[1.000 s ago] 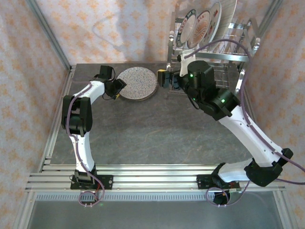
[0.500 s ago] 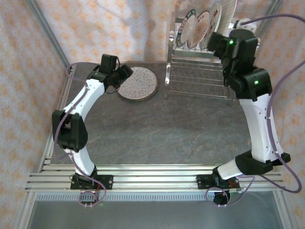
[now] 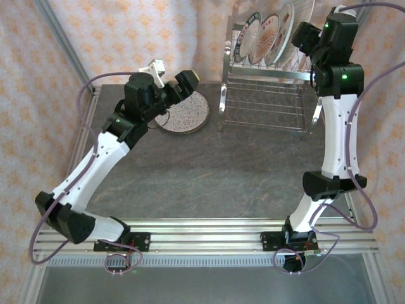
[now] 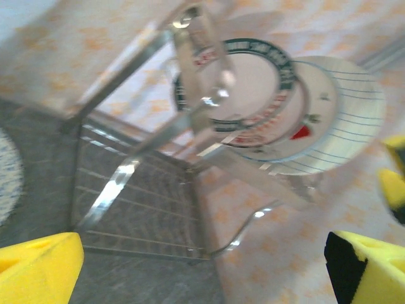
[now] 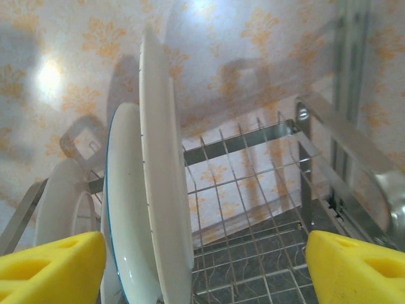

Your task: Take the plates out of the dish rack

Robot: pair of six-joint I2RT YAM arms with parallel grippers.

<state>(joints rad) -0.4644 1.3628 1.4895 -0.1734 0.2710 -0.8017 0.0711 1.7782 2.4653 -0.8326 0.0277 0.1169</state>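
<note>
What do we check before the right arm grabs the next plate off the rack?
1. Right jaws open, empty: ok; the yellow fingers stand wide apart.
2. Target centred in the gap: not ok; the tall white plate stands edge-on, much nearer one finger than the other.
3. Room beside the target: cannot tell; the blue-rimmed plate stands close beside it.
4. Left jaws open, empty: ok.
5. Left arm out of the way: ok; it hangs above the speckled plate, left of the dish rack.
6. Set-down spot: ok; the speckled plate lies flat on the table.
</note>
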